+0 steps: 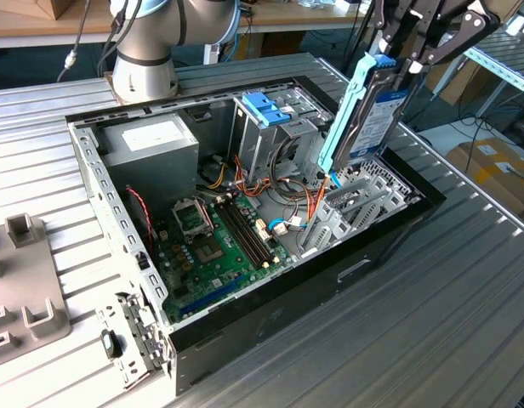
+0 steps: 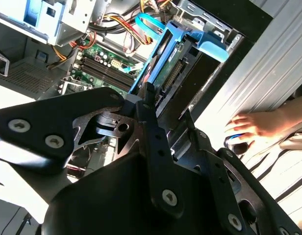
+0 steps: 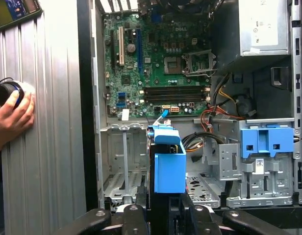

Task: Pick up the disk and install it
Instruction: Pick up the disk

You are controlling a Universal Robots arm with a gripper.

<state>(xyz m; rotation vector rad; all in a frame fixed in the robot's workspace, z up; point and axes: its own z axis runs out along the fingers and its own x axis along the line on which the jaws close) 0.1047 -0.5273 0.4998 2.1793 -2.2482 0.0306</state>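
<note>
- The gripper (image 1: pixel 398 64) is closed tight on the top end of the disk (image 1: pixel 373 119). Its two fingers pinch the disk from both sides.
- The disk hangs straight down from the gripper, standing on end. It is up in the air and touches nothing else.
- Right under the gripper is the open computer case (image 1: pixel 270 297), which lies on the metal table (image 1: pixel 449 340).
- The low end of the disk is just above the case's rim, near a bunch of orange wires (image 1: pixel 313 200).
- In the first wrist view, an empty grey bay (image 3: pixel 124 166) sits just beside the disk's low end. I think that is where the disk should go.
- To do this well, the disk has to stay straight and line up with the bay's sides. If it tilts, I think it may jam.
- The wires could catch on a corner, so going slowly seems smart.
- The blue latch (image 3: pixel 266 142) on the drive cage is off to the other side of the gripper. It is fixed there and is not the disk.
- A person's hand (image 3: pixel 11 115) rests on the table, well away from the gripper and outside the case.
</note>
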